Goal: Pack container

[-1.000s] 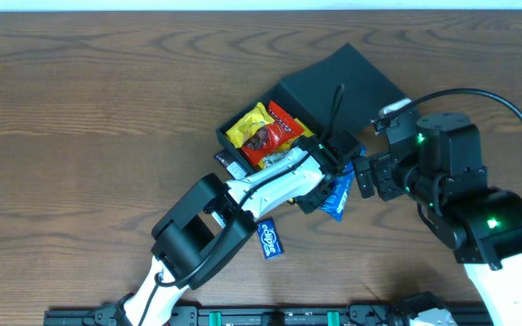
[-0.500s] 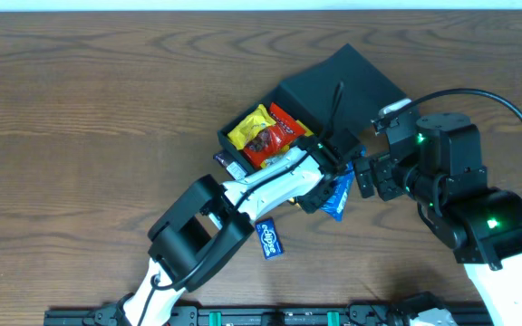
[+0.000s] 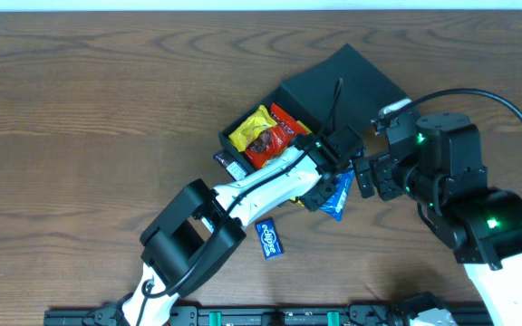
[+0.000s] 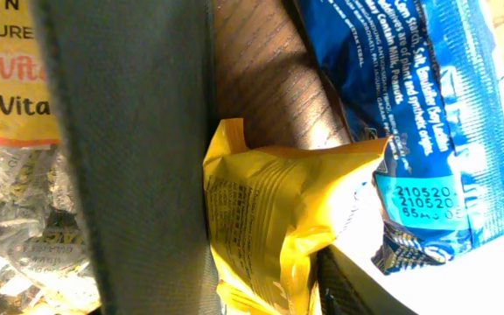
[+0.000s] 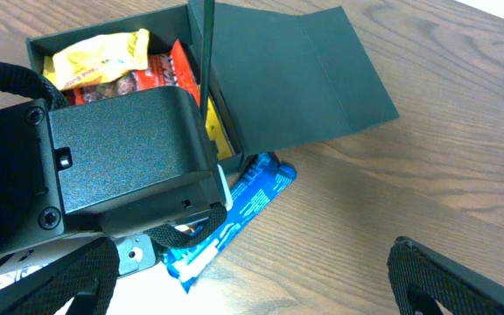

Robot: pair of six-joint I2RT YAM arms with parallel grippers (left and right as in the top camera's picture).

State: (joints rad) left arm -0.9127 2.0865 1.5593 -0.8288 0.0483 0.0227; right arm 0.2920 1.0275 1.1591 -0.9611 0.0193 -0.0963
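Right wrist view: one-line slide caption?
Left arm at the edge of the open dark container, yellow packet and red packet inside; blue packet on the wooden table outside.

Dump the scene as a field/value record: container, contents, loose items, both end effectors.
container: open, lid swung back
inside: yellow snack bag, red snack bag
outside, by the wall: yellow pouch against the container's outer wall, long blue packet beside it
outside, apart: small blue packet on the table
left end effector: at the container's corner, close on the yellow pouch; grip unclear
right end effector: open, empty, high above the table
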